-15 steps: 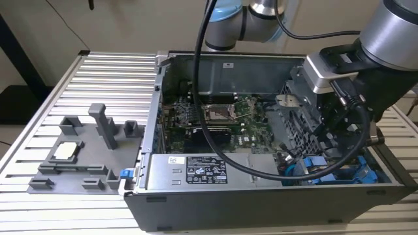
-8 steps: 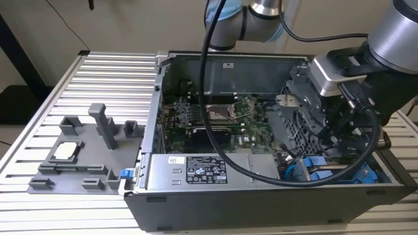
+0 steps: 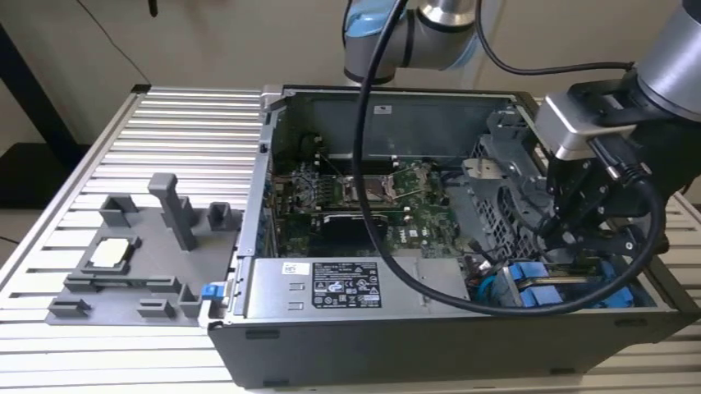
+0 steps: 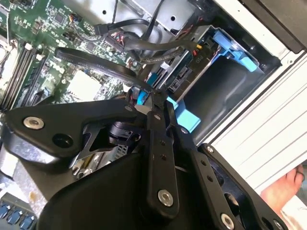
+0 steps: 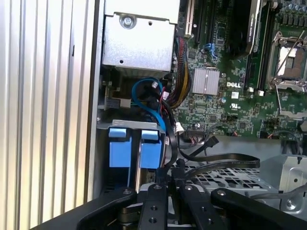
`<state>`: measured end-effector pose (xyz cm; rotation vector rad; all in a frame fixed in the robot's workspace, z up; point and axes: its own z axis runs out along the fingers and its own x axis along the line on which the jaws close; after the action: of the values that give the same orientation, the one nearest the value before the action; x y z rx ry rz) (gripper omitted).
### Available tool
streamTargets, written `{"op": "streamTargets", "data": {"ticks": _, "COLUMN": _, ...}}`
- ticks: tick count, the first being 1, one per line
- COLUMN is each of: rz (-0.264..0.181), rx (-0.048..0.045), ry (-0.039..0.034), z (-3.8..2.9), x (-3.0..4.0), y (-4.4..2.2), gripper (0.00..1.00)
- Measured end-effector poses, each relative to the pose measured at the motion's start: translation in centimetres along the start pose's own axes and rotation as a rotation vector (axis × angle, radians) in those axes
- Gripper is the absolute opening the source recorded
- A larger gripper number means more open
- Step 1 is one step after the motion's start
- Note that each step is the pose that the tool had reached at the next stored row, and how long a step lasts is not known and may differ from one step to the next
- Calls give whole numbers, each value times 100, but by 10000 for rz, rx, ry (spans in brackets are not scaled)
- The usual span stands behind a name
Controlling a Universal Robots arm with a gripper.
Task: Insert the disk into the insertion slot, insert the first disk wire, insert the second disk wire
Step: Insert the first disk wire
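The disk sits in the drive bay at the case's front corner, on the exterior view's right. Its blue carrier tabs [image 3: 539, 285] [image 5: 120, 147] [image 4: 235, 45] face outward. My gripper [image 3: 564, 240] [image 4: 146, 98] [image 5: 171, 178] reaches down into the case right beside those tabs. Its fingers are drawn together on a black disk wire [image 5: 152, 103] [image 4: 139, 98], which loops out over the metal cage beside the drive bay. Another black wire lies loose beside it.
The open computer case [image 3: 263, 164] lies on a slatted aluminium table [image 3: 186, 139]. A grey power supply box [image 3: 328, 287] [image 5: 139, 40] fills the front of the case, with the green motherboard [image 3: 362, 197] [image 5: 225, 96] behind it. A grey fixture [image 3: 143, 254] stands outside on the exterior view's left.
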<state>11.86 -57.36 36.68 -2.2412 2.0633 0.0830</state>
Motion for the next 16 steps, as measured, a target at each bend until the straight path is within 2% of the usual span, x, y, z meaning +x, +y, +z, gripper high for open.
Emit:
{"op": "streamTargets", "data": {"ticks": 3, "rz": 20, "rx": -109, "ry": 87, "z": 6, "x": 7, "y": -50, "gripper": 16}}
{"op": "streamTargets", "data": {"ticks": 6, "rz": 41, "rx": -136, "ry": 131, "z": 16, "x": 17, "y": -83, "gripper": 16}}
{"op": "streamTargets", "data": {"ticks": 11, "rz": 111, "rx": -130, "ry": 133, "z": 53, "x": 51, "y": -110, "gripper": 16}}
{"op": "streamTargets", "data": {"ticks": 16, "rz": 135, "rx": -127, "ry": 135, "z": 84, "x": 87, "y": -165, "gripper": 16}}
